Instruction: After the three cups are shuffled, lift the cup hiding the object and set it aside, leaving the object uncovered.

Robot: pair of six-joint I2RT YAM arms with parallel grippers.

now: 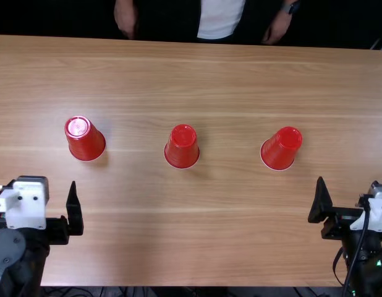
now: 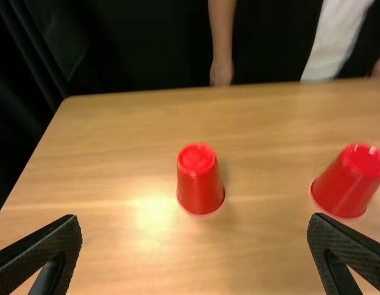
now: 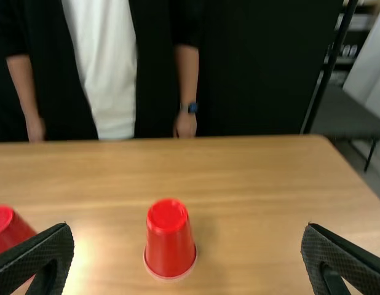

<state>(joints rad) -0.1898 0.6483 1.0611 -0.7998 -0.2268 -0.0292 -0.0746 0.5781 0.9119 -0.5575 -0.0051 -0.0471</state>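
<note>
Left cup (image 1: 84, 139), mid cup (image 1: 182, 146), right cup (image 1: 281, 148) inverted on table (image 1: 191, 74), well apart; L tool (image 2: 191, 222), R tool (image 3: 185, 228) both spread wide.

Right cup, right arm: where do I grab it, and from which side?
Probably best to take the right cup by its sidewall, about midway up, coming in low from the robot's side. It stands upside down, closed base on top and wider rim on the table, so no lip is free to pinch.

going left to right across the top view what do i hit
left arm's black two-fingered hand → left upside-down red plastic cup → middle red plastic cup → right red plastic cup → right arm's black two-fingered hand
</note>
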